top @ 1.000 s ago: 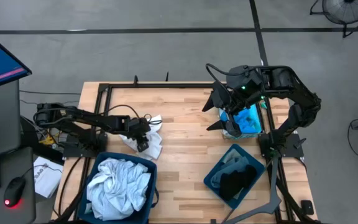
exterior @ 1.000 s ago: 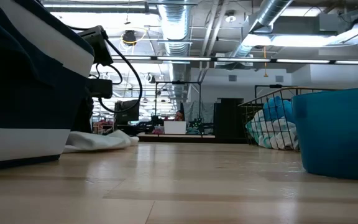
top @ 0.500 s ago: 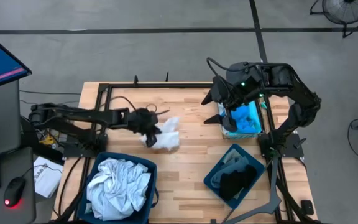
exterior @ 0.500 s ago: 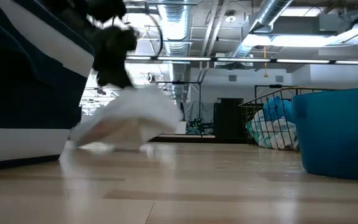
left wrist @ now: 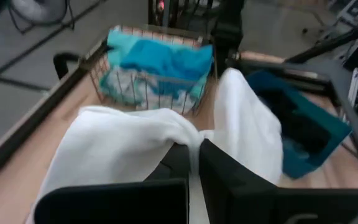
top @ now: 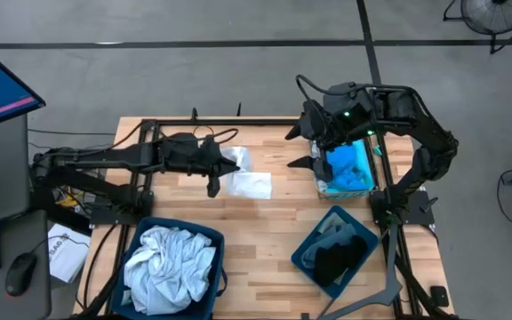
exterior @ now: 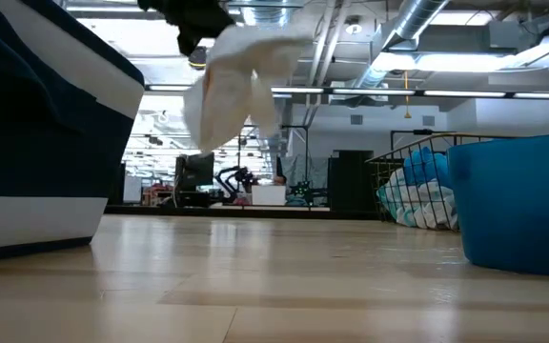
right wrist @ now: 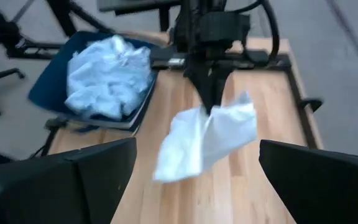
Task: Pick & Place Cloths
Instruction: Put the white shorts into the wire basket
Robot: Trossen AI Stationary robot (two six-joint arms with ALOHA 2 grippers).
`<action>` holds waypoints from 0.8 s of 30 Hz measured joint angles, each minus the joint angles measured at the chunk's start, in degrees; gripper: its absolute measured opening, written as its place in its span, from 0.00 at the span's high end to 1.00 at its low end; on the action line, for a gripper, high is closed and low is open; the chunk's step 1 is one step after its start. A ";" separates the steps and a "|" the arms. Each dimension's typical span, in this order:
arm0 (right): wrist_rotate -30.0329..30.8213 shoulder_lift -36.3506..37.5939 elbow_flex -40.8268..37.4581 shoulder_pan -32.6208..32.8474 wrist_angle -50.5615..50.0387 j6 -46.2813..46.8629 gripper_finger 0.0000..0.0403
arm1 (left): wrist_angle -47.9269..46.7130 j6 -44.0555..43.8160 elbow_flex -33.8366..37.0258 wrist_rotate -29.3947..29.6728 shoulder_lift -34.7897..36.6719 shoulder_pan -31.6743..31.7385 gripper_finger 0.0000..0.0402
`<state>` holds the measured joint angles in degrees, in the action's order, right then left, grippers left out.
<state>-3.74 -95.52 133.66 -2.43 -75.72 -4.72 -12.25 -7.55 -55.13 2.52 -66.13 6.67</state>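
Two arms up, left gripper clamped on a white cloth hanging in the air over the table's middle toward the far edge, right gripper jaws spread wide, empty, above the wire basket near the right edge

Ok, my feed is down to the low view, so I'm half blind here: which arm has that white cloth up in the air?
Observer: The left gripper, shut on the white cloth.
Operator: Is the cloth clear of the table?
Observer: From above it hangs over bare table, between the pale-cloth bin and the basket.
Operator: And the right arm?
Observer: The right gripper is open and empty, over the basket's edge, above the turquoise cloth.
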 joint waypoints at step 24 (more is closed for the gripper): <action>0.77 -18.12 -0.07 -4.99 7.58 -1.73 0.17 | 4.45 4.35 -5.91 4.59 0.11 -0.06 1.00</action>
<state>-2.96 -113.65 133.60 -7.42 -68.15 -6.46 -7.80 -3.20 -61.04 7.11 -66.02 6.61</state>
